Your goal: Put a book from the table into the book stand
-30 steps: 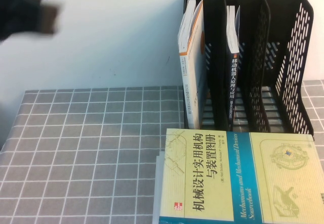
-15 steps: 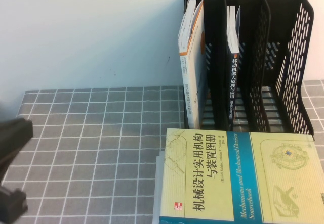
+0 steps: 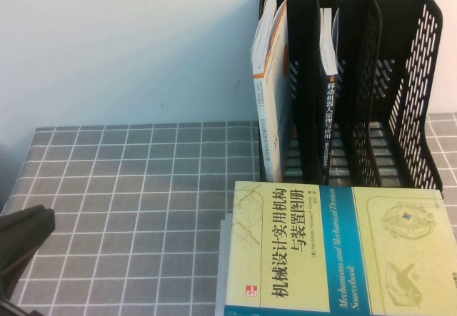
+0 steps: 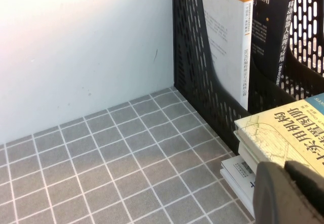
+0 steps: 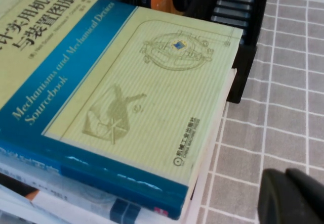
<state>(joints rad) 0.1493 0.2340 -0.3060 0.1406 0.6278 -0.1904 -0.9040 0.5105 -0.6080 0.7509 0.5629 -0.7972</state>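
The dark navy book stands upright in the middle compartment of the black book stand, spine towards me. It also shows in the left wrist view, inside the stand. My left gripper is shut and empty, high over the grey grid table, well left of the stack of books. In the high view it shows as a dark shape at the lower left corner. My right gripper is shut and empty, over the cloth just right of the stack; the high view does not show it.
A white-and-orange book leans in the stand's left compartment; the right compartment holds nothing. A pale yellow-and-blue book lies on top of a stack of books in front of the stand. A white wall rises behind the table.
My left arm has come down from the upper left of the high view to the lower left corner and sunk lower there. The books and stand have not moved.
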